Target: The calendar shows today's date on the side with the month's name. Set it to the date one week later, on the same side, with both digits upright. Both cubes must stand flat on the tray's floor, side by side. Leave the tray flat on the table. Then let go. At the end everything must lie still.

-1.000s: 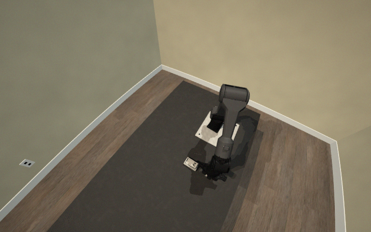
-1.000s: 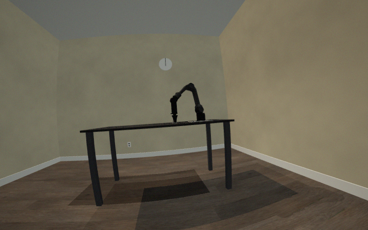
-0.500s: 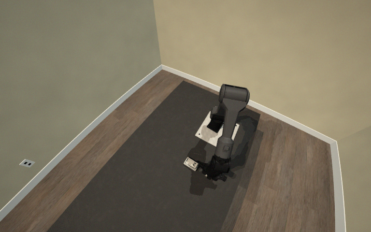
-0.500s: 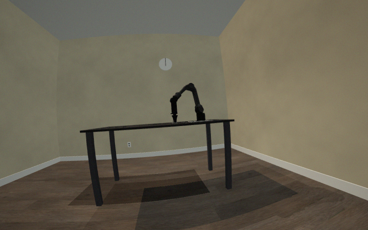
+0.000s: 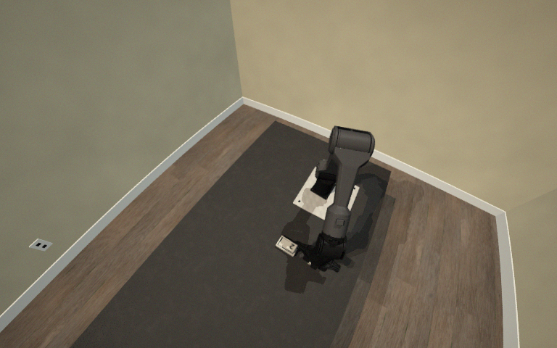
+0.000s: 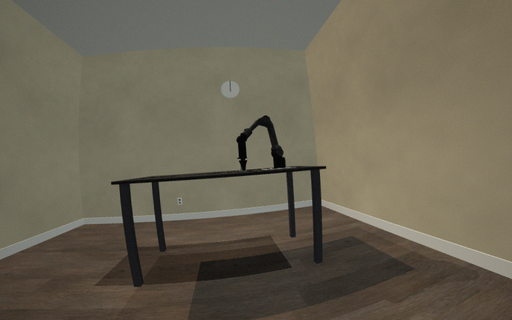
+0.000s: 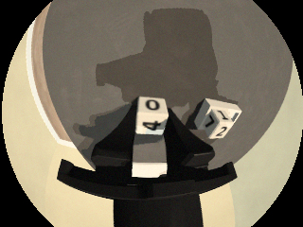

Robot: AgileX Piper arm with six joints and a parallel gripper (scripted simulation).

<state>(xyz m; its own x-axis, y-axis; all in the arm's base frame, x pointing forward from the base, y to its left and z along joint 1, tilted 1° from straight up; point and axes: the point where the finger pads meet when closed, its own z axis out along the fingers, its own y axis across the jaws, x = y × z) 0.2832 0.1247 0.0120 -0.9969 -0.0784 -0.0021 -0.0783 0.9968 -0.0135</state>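
In the top view, the arm (image 5: 347, 172) reaches out over the dark counter (image 5: 184, 246) (image 6: 181, 176) (image 7: 95, 47) from a white plate (image 5: 299, 206), which lies under its base. The end effector (image 5: 308, 258) (image 6: 243, 169) (image 7: 150, 113) is down just beside the tray (image 5: 281, 246) (image 7: 204, 110). The tray lies on the counter, apart from the plate, and a 2 can be read on the second cube (image 5: 291, 246) (image 7: 221, 130) in it. Only a small pale bit of the first cube (image 5: 309, 262) (image 7: 151, 115) shows by the fingers.

In the exterior view, the arm bends over and the end effector points straight down, its tips close to the counter. The cubes and their digits are too small to read there. A round clock (image 6: 230, 94) hangs on the wall behind.

In the wrist view, the fingers stand partly apart, one on each side of the first cube, clamped on it. It shows a 0 and, on the next face, a 4 turned sideways. This cube is outside the tray. The tray lies to the right of the fingers in this view, with 1, 2 and what looks like a 7 visible there. Whether the fingers touch the tray, I cannot tell.
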